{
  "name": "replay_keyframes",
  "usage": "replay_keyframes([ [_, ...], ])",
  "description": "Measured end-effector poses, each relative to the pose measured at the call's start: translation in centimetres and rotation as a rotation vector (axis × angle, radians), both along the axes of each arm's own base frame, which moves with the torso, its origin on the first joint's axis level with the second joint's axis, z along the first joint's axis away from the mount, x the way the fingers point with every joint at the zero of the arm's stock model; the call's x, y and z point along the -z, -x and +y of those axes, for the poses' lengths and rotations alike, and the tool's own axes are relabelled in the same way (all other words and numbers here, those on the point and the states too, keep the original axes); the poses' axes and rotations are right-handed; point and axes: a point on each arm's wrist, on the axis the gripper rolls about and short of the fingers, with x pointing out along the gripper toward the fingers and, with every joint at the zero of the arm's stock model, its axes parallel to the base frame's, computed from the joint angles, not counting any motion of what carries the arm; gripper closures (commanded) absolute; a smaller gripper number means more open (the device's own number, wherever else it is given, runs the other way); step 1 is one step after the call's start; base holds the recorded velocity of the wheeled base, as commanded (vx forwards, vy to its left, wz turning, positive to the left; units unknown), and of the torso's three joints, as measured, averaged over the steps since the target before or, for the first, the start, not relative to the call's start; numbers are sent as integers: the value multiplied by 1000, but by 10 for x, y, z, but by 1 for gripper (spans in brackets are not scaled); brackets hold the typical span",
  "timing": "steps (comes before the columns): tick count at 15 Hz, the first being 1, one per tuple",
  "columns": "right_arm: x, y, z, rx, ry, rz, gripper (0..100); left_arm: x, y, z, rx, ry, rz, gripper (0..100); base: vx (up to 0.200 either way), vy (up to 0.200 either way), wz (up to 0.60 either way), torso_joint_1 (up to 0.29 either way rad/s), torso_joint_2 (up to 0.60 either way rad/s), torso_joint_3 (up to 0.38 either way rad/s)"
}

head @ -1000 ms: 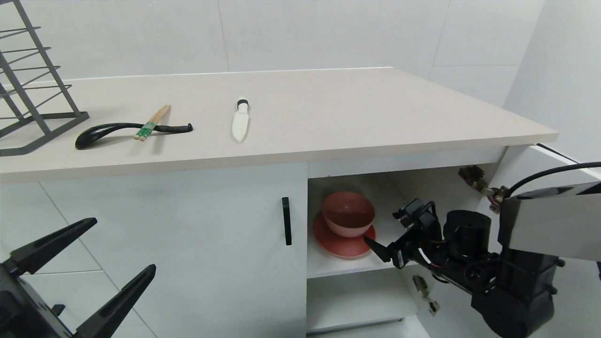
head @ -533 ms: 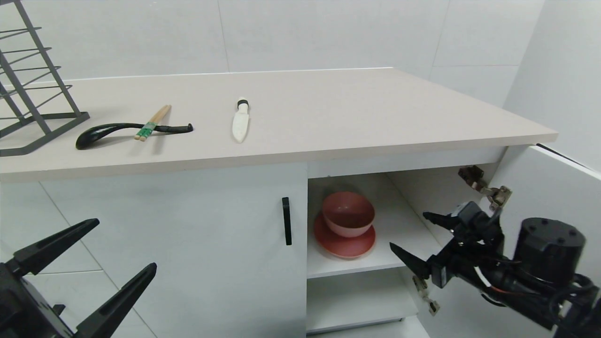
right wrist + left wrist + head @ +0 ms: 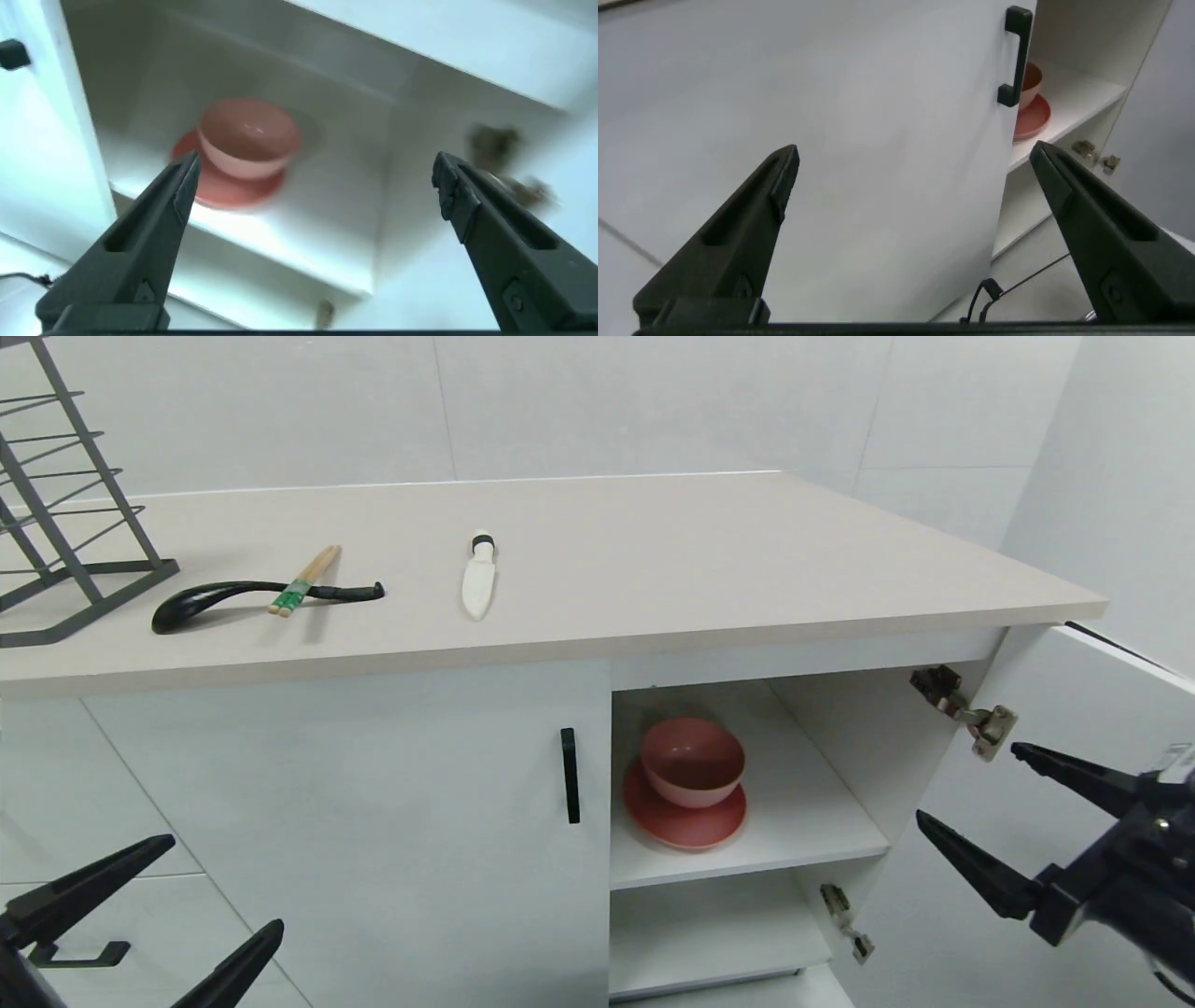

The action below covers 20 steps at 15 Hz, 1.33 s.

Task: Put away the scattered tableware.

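Left gripper [image 3: 227, 884] and right gripper [image 3: 966, 781] gaped empty. Ahead of the right gripper, a round pink bowl [image 3: 693, 761] sat shelved on a red plate [image 3: 686, 823]. Higher up, a black ladle [image 3: 215, 597], wooden chopsticks [image 3: 303, 579] and a white knife [image 3: 478, 583] waited.

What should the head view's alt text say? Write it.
A pink bowl sits on a red plate inside the open cabinet. On the counter above lie a black spoon, chopsticks and a white knife; the left gripper and right gripper are open.

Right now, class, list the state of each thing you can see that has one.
right cabinet door: open
left cabinet door: shut
pink bowl: upright, on the red plate
left gripper: open, empty
right gripper: open, empty
chopsticks: lying across the black spoon
white knife: lying flat on the counter
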Motion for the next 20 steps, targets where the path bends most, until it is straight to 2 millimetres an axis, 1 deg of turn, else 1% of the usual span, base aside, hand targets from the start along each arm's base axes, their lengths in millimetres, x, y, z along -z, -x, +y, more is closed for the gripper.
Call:
replay_keyframes([
  [3,-8,19,-13,62,-6,-28,0,3,10,7,-34,44,7,0,0,0,0,0,0,0],
  [5,-11,33,-20,96,-14,-45,0,10,23,13,-59,73,30,0,0,0,0,0,0,0],
  [8,-19,55,-29,144,-41,-131,0,23,43,22,-133,87,34,0,0,0,0,0,0,0],
  [11,-21,74,-35,195,-64,-177,0,36,58,26,-211,87,30,0,0,0,0,0,0,0],
  [12,-20,78,-36,204,-72,-179,0,41,61,27,-228,82,40,0,0,0,0,0,0,0],
  [14,-17,94,-38,221,-103,-197,0,51,68,27,-292,76,66,0,0,0,0,0,0,0],
  [18,-4,128,-40,228,-204,-227,0,53,74,27,-403,114,-2,0,0,0,0,0,0,0],
  [20,7,142,-41,238,-272,-224,0,54,77,26,-424,141,-30,0,0,0,0,0,0,0],
])
